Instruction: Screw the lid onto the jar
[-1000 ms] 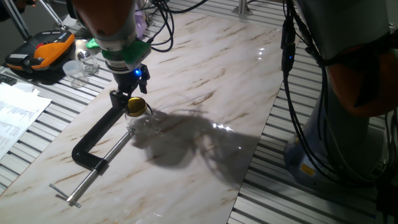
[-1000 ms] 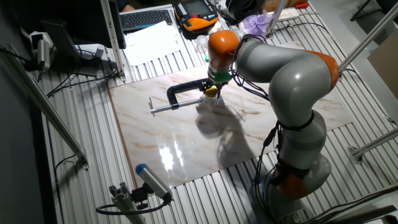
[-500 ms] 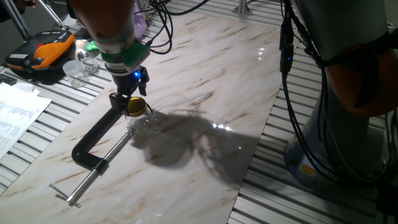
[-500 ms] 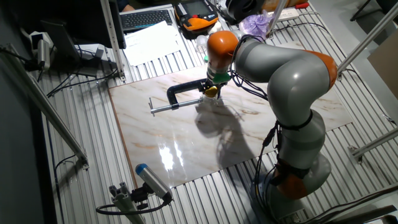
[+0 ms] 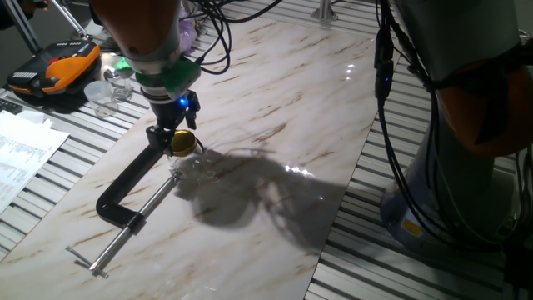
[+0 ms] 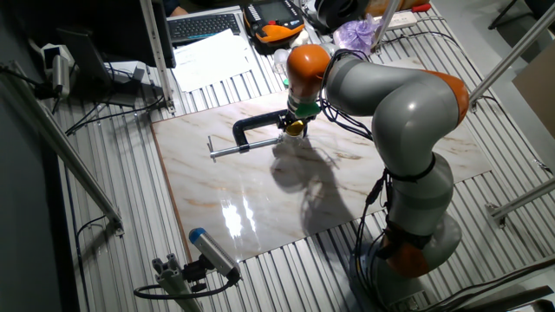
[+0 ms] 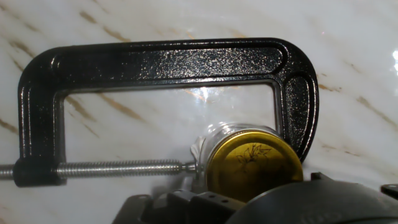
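Observation:
The gold lid (image 5: 181, 143) (image 6: 296, 128) (image 7: 252, 165) lies flat on the mouth of the small clear glass jar (image 5: 186, 163) (image 7: 209, 136). A black C-clamp (image 5: 125, 179) (image 6: 251, 130) (image 7: 161, 62) lying on the marble table holds the jar, its screw tip against the glass. My gripper (image 5: 178, 125) (image 6: 297, 117) hangs straight over the lid, very close to it. In the hand view its dark body covers the lid's lower edge and the fingertips do not show. It does not grip the lid.
An orange-black case (image 5: 54, 71), clear cups (image 5: 100, 93) and papers (image 5: 21, 154) lie left of the marble slab (image 5: 283, 100). The arm's base and cables (image 5: 466, 167) stand at the right. A keyboard (image 6: 204, 26) lies at the back, and a blue-tipped tool (image 6: 212, 251) near the front.
The wrist has shifted very slightly over the lid. Lid, jar and clamp stay where they were.

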Controlling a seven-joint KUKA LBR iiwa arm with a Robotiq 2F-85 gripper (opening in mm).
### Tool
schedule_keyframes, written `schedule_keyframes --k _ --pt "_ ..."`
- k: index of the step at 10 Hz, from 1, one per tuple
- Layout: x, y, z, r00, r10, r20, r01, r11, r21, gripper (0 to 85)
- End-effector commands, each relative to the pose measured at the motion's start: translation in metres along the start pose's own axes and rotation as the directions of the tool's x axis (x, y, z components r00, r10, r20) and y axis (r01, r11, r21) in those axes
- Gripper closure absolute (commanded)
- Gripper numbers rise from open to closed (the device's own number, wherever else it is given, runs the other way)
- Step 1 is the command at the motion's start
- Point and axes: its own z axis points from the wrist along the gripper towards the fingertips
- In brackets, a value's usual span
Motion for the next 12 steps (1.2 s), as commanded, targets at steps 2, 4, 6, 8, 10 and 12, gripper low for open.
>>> schedule_keyframes --k 2,4,6,8,10,12 --pt "-0.0006 -0.0001 0.001 1.0 0.001 0.0 -0.001 1.0 0.0 0.0" --pt "-0.0016 -0.0018 0.0023 1.0 -0.002 0.0 0.002 1.0 -0.002 0.0" --pt "-0.0014 -0.0015 0.0025 1.0 -0.006 -0.006 0.006 1.0 -0.003 0.0" --pt "-0.0014 -0.0015 0.0026 1.0 -0.006 -0.015 0.006 1.0 -0.002 0.0" --pt "-0.0018 -0.0017 0.003 1.0 -0.006 -0.02 0.006 1.0 -0.002 0.0" --pt "-0.0023 -0.0015 0.0036 1.0 -0.005 -0.024 0.005 1.0 -0.003 0.0"
